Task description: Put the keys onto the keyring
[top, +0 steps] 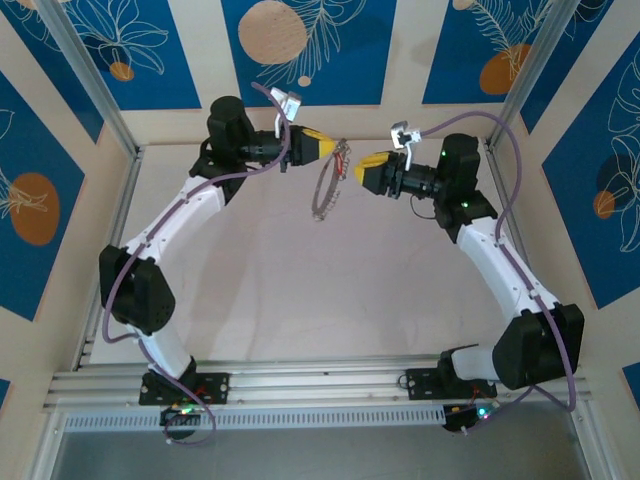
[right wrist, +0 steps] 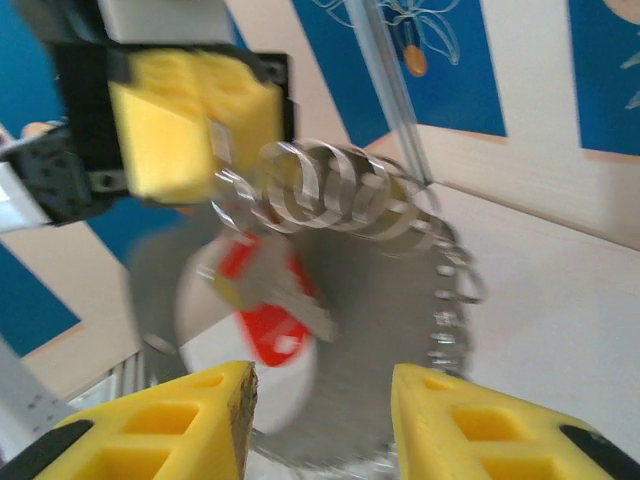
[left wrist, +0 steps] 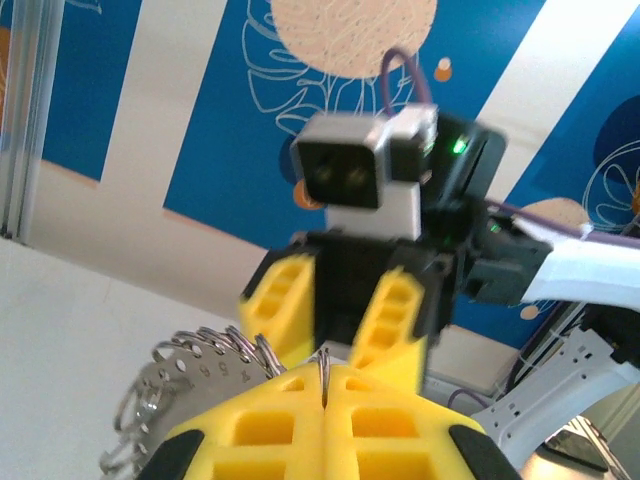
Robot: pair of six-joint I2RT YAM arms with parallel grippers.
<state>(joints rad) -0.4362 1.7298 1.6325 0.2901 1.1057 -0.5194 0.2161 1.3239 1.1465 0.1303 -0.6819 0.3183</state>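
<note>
My left gripper is held up above the table, shut on a small wire ring of the keyring. The keyring hangs below it as a flat silvery loop with punched holes and several small split rings. A red-headed key with a silvery blade dangles in front of that loop, blurred; it appears reddish beside the left fingertips. My right gripper faces the left one, open, its yellow fingers just short of the key, nothing between them. The left fingers show at upper left.
The pale table lies well below both grippers. Blue and cream patterned walls and aluminium posts enclose the back and sides. A rail runs along the near edge by the arm bases.
</note>
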